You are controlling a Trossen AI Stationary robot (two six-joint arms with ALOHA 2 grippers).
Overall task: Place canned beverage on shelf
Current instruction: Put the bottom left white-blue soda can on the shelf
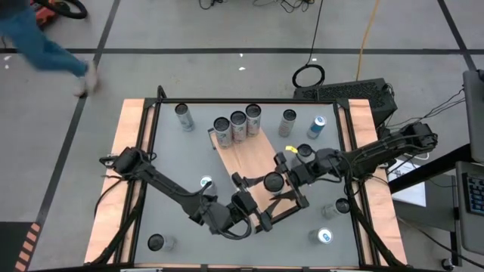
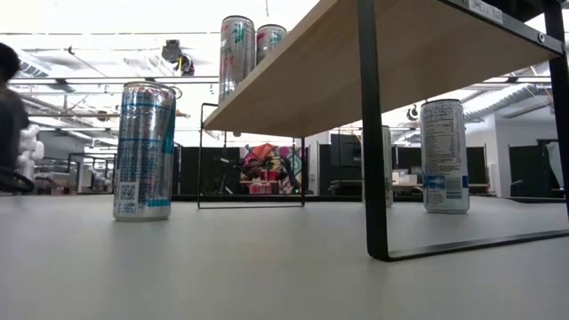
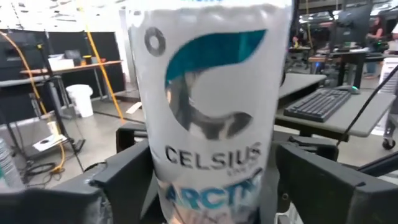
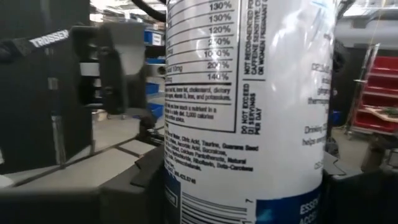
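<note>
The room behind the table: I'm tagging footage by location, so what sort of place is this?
Probably a robotics lab or workshop: other workbenches, a keyboard on a desk, and cables across the taped floor.

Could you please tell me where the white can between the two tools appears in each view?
High view: white can mid-table, over the shelf.
Low view: not visible; the shelf board blocks it.
Left wrist view: centre, logo side.
Right wrist view: centre, label side.
Shared landmark: the shelf, in high and low views.
</note>
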